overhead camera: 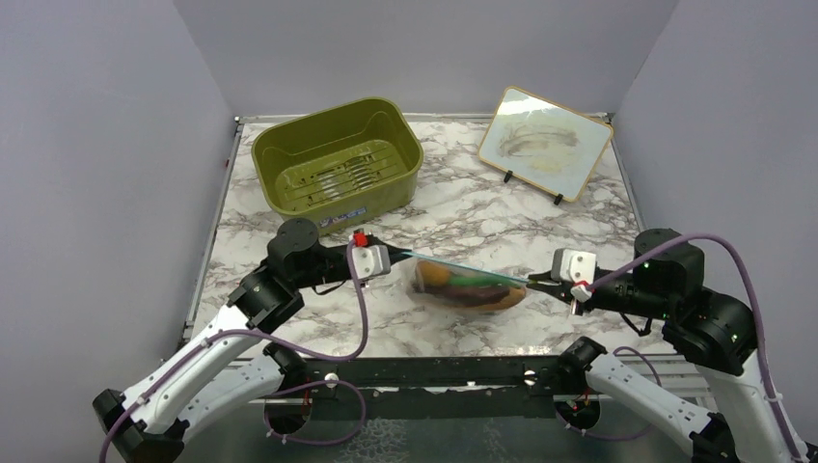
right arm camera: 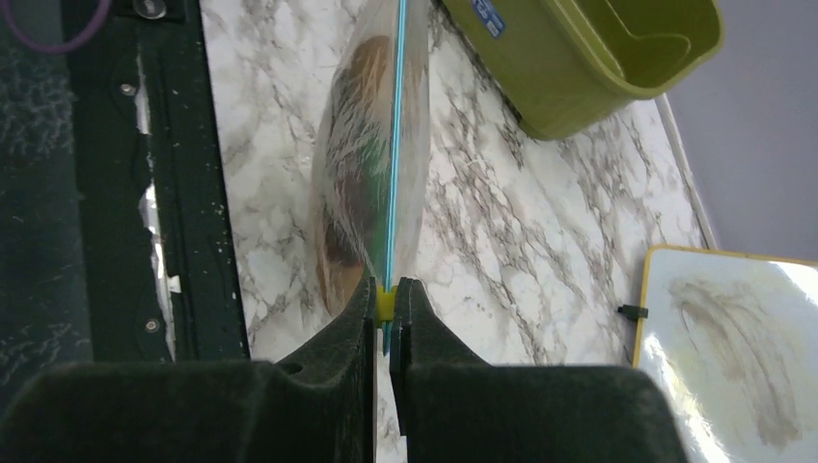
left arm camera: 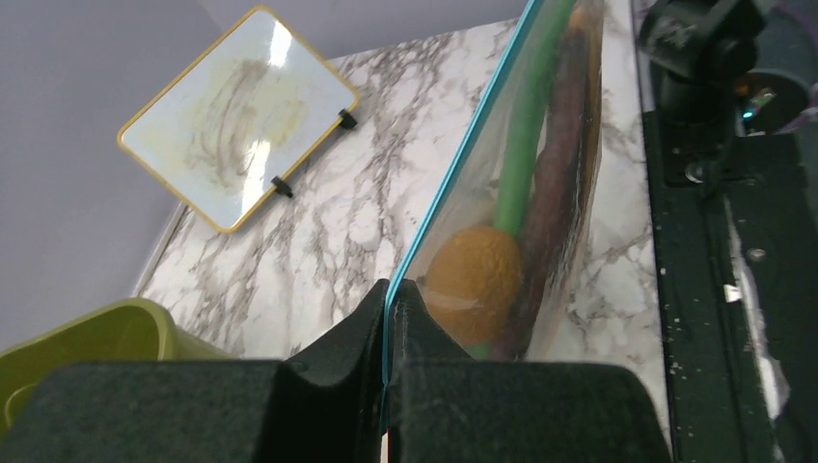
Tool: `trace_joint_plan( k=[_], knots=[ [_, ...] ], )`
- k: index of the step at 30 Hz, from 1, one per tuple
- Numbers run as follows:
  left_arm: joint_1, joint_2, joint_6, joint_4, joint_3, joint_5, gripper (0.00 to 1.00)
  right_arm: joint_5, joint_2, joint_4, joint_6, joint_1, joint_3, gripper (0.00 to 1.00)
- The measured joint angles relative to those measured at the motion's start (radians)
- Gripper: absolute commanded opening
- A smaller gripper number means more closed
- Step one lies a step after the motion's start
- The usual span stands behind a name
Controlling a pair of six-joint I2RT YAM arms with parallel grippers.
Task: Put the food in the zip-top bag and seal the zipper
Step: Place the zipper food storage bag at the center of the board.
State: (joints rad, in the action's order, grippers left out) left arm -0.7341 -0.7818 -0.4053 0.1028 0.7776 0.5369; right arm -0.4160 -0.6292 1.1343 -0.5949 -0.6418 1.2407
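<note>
Above the marble table, left end effector and right end effector pinch the zipper.

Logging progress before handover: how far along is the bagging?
Done: the food is inside the zip-top bag, and the olive-green tub holds none. In hand: left gripper and right gripper each pinch one end of the zipper, the bag stretched between them. Left: the zipper shows as one thin line, so probably sealed; only release seems to remain.
</note>
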Motion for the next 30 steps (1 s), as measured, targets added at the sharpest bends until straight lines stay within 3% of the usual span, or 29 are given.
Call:
trace_joint_plan(
  k=[7,15,19,30],
  knots=[
    [0.014,0.057,0.086,0.041,-0.006,0.070,0.00,-0.055,0.002,-0.020,-0.013,0.000,-0.065,0.01],
    [0.042,-0.240,0.173,-0.002,-0.019,-0.048,0.05,0.182,-0.111,-0.155,-0.024,0.002,-0.269,0.01],
    [0.045,-0.349,0.208,-0.035,-0.006,-0.104,0.14,0.265,-0.173,-0.252,-0.021,0.003,-0.329,0.01],
    [0.045,-0.410,0.270,-0.098,0.088,-0.250,0.61,0.440,-0.203,-0.444,0.056,0.003,-0.395,0.08]
  ],
)
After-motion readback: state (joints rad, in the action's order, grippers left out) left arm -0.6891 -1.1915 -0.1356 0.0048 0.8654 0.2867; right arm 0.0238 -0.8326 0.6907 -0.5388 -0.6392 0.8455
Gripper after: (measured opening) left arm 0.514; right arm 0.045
